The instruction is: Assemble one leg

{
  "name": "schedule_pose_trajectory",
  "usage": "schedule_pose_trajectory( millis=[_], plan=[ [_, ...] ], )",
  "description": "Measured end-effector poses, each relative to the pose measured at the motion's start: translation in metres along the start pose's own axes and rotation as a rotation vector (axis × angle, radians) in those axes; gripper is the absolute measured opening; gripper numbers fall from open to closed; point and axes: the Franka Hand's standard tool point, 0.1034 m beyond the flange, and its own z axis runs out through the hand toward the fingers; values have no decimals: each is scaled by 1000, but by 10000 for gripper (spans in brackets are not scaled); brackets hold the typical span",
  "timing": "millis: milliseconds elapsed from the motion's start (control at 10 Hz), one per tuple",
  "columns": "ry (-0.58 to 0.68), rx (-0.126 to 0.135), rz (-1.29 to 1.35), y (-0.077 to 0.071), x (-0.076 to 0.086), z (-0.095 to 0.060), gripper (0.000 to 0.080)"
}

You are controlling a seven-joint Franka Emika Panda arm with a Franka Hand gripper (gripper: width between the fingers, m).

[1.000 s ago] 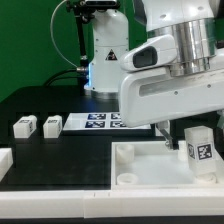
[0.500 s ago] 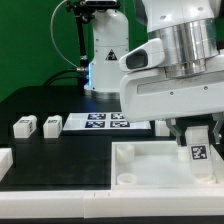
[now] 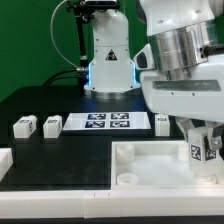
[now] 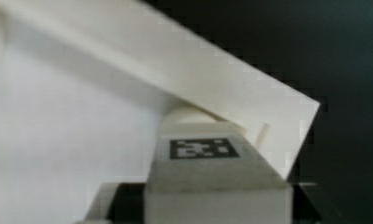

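Observation:
My gripper [image 3: 203, 140] is shut on one white leg [image 3: 199, 153], tag facing the camera, and holds it upright over the near right corner of the large white tray-like piece [image 3: 150, 160]. In the wrist view the leg [image 4: 204, 150] sits between my dark fingers [image 4: 130, 203], with the tray-like piece's white surface [image 4: 94, 110] behind it. I cannot tell whether the leg's lower end touches the piece. Two more legs [image 3: 24, 126] [image 3: 51, 125] lie at the exterior view's left, and a third [image 3: 160, 121] lies by the marker board.
The marker board [image 3: 105, 122] lies flat behind the tray-like piece. A white part [image 3: 4, 160] pokes in at the exterior view's left edge. The robot's base [image 3: 108, 60] stands at the back on the black table.
The wrist and arm housing have shifted to the exterior view's right, uncovering the marker board and the third leg. The held leg has stayed over the same corner, now gripped.

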Motion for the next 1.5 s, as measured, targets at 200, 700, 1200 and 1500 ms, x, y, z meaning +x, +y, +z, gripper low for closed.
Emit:
schedule_pose_trajectory(
  millis=[200, 700, 1200, 1500],
  plan=[
    [-39, 31, 272, -2, 2, 0, 290],
    [-61, -5, 147, 2, -7, 2, 608],
    [-61, -20, -520, 4, -5, 1, 649],
    [-41, -114, -964, 0, -3, -3, 649]
  ],
)
